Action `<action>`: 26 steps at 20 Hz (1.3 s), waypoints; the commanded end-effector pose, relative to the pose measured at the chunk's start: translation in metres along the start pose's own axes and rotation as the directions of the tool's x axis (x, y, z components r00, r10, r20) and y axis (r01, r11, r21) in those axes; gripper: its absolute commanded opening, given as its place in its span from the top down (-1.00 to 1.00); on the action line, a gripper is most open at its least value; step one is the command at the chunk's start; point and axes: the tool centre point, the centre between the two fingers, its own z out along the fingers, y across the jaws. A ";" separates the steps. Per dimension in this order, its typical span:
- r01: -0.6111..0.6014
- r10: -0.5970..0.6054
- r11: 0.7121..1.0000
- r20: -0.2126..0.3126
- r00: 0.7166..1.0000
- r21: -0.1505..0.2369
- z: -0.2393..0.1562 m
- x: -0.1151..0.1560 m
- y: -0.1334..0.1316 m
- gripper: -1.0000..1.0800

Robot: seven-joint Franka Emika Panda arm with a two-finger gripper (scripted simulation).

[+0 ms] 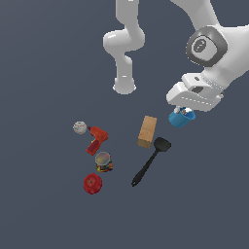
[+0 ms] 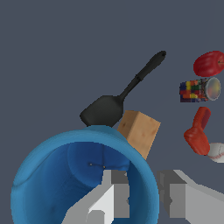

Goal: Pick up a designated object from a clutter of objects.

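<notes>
Blue cup point(image 1: 181, 118) hangs tilted under the gripper point(image 1: 184, 111), at the exterior view's right, past the end of the tan wooden block point(image 1: 147, 131) and above the spatula point(image 1: 150, 161) head. Whether it is clear of the floor I can't tell. Wrist view only: one finger point(image 2: 114, 192) sits inside the hollow of the cup point(image 2: 48, 183), the other finger point(image 2: 177, 197) outside its wall, jaws closed narrow on the rim between them. Exterior view shows the fingertips at the cup's rim, below the white hand body. Exterior view alone shows the arm base; both views show the layout: block just beside the spatula head; red drill point(image 1: 97, 139), white ball point(image 1: 80, 128), small can point(image 1: 103, 162) and red apple point(image 1: 92, 183) grouped well apart at the exterior view's left. Wrist view has block point(image 2: 139, 131) and spatula point(image 2: 118, 96) close behind the cup rim. Bare grey floor lies open at the wrist view's upper left.
</notes>
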 end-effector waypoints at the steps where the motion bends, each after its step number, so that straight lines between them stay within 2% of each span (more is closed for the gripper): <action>1: 0.000 0.000 1.000 -0.002 1.000 0.001 -0.026 -0.013 0.009 1.00; 14: 0.000 0.000 1.000 -0.002 1.000 0.003 -0.134 -0.067 0.045 1.00; 20: -0.001 0.001 1.000 -0.002 1.000 0.002 -0.159 -0.078 0.053 1.00; 26: -0.002 0.002 1.000 -0.002 1.000 0.002 -0.167 -0.080 0.056 1.00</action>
